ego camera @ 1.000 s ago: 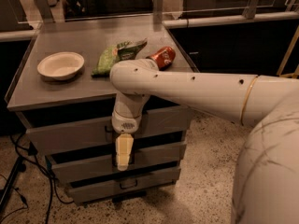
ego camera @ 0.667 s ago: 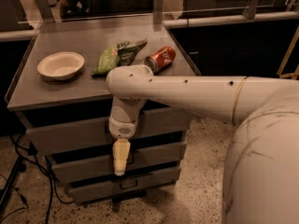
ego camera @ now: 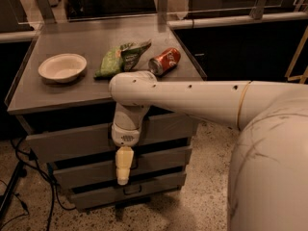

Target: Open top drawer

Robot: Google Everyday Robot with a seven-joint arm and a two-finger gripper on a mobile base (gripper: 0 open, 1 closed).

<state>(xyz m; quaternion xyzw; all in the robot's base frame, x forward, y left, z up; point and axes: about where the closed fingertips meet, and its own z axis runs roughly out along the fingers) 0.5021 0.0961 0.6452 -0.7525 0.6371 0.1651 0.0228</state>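
The top drawer (ego camera: 67, 146) is the tallest grey front under the cabinet's top. Its front stands about level with the two fronts below. Its handle is hidden behind my wrist. My gripper (ego camera: 122, 173) hangs straight down from the white arm, close in front of the drawer fronts at centre. Its cream tip reaches past the top drawer's lower edge and lies over the middle drawer (ego camera: 163, 160). I cannot tell whether it touches anything.
On the cabinet top (ego camera: 72, 93) sit a white bowl (ego camera: 62, 66), a green chip bag (ego camera: 120, 57) and a red soda can (ego camera: 164, 61) lying on its side. The bottom drawer (ego camera: 159, 184) is shut. Black cables (ego camera: 29, 177) lie on the floor at left.
The arm and gripper have shifted slightly left and down in front of the drawers. The drawer fronts and the things on top have not visibly moved.
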